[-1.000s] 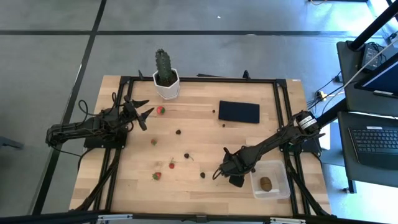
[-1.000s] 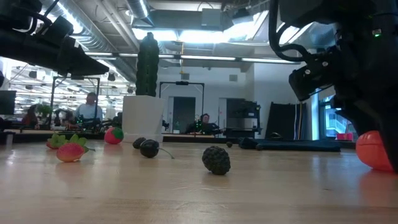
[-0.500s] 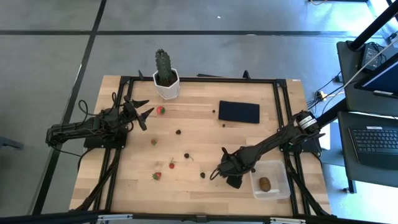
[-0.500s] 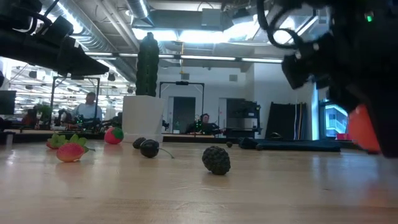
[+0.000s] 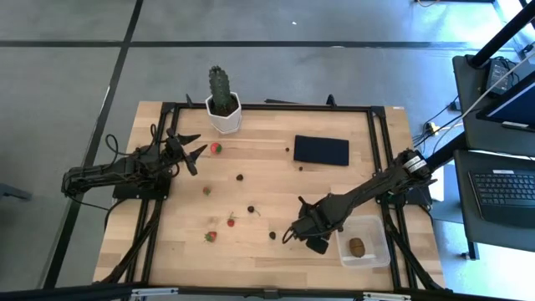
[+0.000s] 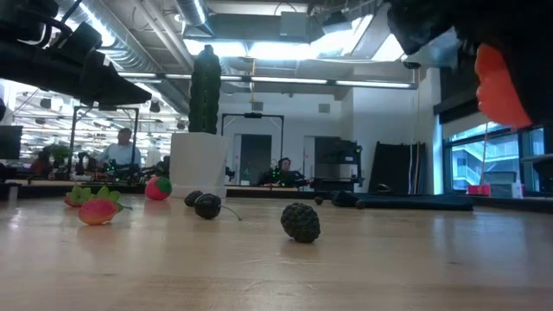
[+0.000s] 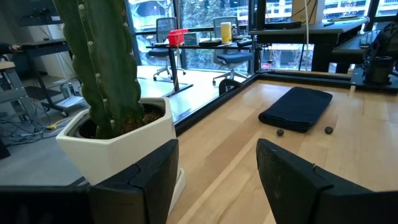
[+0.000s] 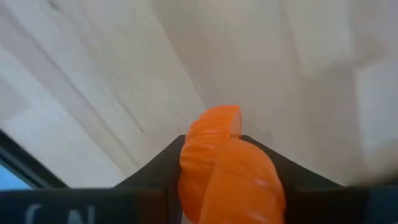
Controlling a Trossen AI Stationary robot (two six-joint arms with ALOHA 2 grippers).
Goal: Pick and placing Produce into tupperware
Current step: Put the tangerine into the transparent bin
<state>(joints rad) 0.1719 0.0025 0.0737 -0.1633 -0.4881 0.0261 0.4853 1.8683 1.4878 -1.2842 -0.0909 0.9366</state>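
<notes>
My right gripper [image 5: 299, 232] is shut on an orange fruit piece [image 8: 227, 168], which also shows high up in the low view [image 6: 497, 82]. It is just left of the clear tupperware [image 5: 378, 230], which holds a brown kiwi [image 5: 357, 246]. My left gripper [image 5: 191, 150] is open and empty at the far left, beside a red strawberry [image 5: 216, 148]. Three more strawberries [image 5: 211, 237] and several dark berries [image 5: 272, 235] lie loose on the wood table. My right gripper pinches the orange fruit piece by its two opposite sides [image 8: 186, 165] between its two fingers [image 8: 283, 174]. The arm comes in from the table's right, slanting down. The piece is lifted clear of the table.
A green cactus in a white pot [image 5: 222, 104] stands at the far edge, close to my left gripper. A flat black rectangle [image 5: 321, 150] lies at the far right. Two tiny dark berries [image 5: 302, 167] lie near it. A dark bumpy berry [image 6: 301, 222] lies mid-table.
My right gripper has gone up with the orange fruit piece, which was down at the table top and now hangs well above it.
</notes>
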